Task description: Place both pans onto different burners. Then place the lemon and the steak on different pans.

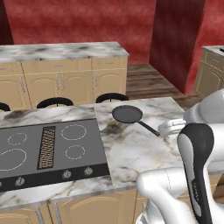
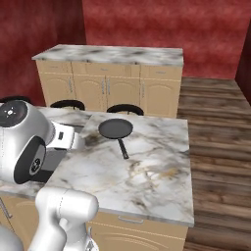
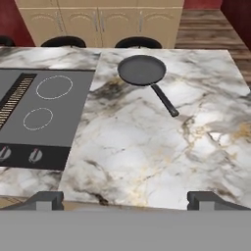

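- Hand view gives you the fingers (image 3: 125,201) as two small dark tips at the bottom edge, set wide apart with nothing between them, hanging over the near rim of the tabletop (image 3: 147,157).
- You see one pan (image 3: 142,70) well ahead of the tips, lying flat on the marble and touched by nothing; its handle (image 3: 164,100) runs back toward you and slightly to the right.
- From the left base camera the same pan (image 1: 127,114) sits just beyond the right edge of the cooktop (image 1: 52,148), on bare stone, not on any burner.
- You can count four burners (image 1: 73,131) there, thin white circles of differing sizes either side of a ribbed vent grille (image 1: 46,147); the leftmost ring is cut by the frame edge.
- Your view of the cooktop from the right base camera is mostly blocked by the arm's white body, and you see the pan (image 2: 115,128) to the right of it.
- The pan is a shallow, round, matte black dish with a thin straight handle; the tabletop is glossy white marble veined in brown and grey, over tan cabinet doors.
- Three dark stools (image 1: 112,97) show at the far edge, only their tops visible.
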Controlling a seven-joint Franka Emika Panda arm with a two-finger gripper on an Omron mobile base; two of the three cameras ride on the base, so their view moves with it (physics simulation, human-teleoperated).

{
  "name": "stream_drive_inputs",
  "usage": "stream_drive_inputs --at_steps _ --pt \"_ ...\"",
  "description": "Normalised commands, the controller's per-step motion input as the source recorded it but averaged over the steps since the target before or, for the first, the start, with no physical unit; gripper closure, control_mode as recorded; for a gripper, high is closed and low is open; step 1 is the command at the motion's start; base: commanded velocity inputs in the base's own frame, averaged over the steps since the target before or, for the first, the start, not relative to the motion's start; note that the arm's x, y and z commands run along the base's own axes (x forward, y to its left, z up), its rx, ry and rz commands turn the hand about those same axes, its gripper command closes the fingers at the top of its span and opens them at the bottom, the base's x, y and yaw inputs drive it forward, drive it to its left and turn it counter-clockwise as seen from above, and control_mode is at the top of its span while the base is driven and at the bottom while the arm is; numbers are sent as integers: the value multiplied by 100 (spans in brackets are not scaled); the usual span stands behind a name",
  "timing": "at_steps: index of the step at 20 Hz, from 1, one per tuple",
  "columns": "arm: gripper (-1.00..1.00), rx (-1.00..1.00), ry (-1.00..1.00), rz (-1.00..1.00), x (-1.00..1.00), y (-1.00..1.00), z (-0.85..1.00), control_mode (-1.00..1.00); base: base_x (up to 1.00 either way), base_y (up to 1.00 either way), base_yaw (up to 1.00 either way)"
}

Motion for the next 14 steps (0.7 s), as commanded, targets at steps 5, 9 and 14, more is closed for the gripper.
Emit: stream_drive_inputs --at_steps 5,9,14 --pt "-100 -3 0 1 45 -18 0 -100 0 0 0" --pt "-100 -3 0 1 56 -21 0 -100 0 0 0" --pt "-100 -3 0 1 41 -24 -9 -100 0 0 0"
